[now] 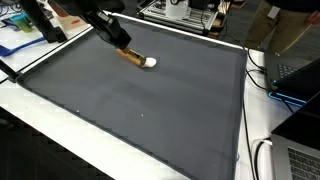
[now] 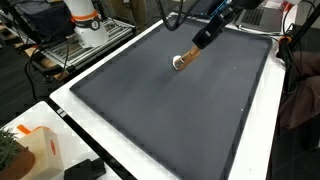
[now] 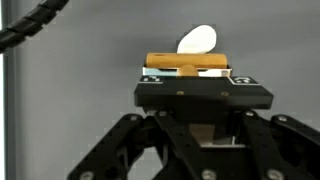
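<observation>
A wooden roller, with a separate white lump by it, lies low over the dark grey mat [image 1: 140, 110] near its far edge. It shows in both exterior views [image 1: 138, 58] [image 2: 186, 57] and in the wrist view [image 3: 185, 62]. My gripper [image 1: 125, 47] [image 2: 200, 42] [image 3: 186, 72] is shut on the wooden roller. It holds the roller tilted, with one end pointing down at the mat.
The mat [image 2: 170, 110] lies on a white table [image 1: 260, 100]. Cables [image 1: 262, 70] and a laptop [image 1: 300, 160] are off one side. A white and orange box [image 2: 30, 140], a plant [image 2: 8, 150] and equipment racks [image 2: 90, 30] stand around the table.
</observation>
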You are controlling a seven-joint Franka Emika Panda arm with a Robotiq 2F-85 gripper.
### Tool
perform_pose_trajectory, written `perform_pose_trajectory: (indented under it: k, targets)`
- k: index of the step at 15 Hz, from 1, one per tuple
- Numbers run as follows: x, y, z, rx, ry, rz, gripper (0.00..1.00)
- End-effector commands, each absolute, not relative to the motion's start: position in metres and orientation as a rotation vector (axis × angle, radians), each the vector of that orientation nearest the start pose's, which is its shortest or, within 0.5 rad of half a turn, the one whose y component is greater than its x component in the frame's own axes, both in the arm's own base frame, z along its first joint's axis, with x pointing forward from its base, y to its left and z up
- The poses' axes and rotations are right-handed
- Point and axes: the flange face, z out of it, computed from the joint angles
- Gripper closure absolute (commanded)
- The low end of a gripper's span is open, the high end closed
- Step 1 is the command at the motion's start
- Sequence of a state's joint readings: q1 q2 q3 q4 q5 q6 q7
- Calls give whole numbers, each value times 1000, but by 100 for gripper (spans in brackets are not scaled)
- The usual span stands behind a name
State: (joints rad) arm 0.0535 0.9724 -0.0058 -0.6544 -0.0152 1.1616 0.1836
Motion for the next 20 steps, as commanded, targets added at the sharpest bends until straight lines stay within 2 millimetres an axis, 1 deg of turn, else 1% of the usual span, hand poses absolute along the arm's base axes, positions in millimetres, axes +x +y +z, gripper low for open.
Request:
perform_pose_trajectory:
  k: [1, 2, 4, 6, 7, 9, 11, 14, 15, 17, 20]
  targets:
    - [722, 35, 369, -3122, 228, 791, 77]
    - [721, 35, 370, -3122, 228, 796, 77]
    - [722, 34, 382, -3128, 248, 750, 77]
    - [723, 29, 403, -3107, 273, 665, 77]
    - [721, 28, 418, -3102, 285, 627, 77]
    - [714, 27, 440, -3105, 333, 603, 77]
    - [707, 29, 455, -3081, 418, 597, 77]
    - [699, 32, 473, -3018, 614, 554, 77]
    - [695, 33, 476, -3003, 677, 541, 77]
    - [690, 31, 486, -3024, 773, 460, 77]
    - [681, 32, 496, -2959, 925, 375, 77]
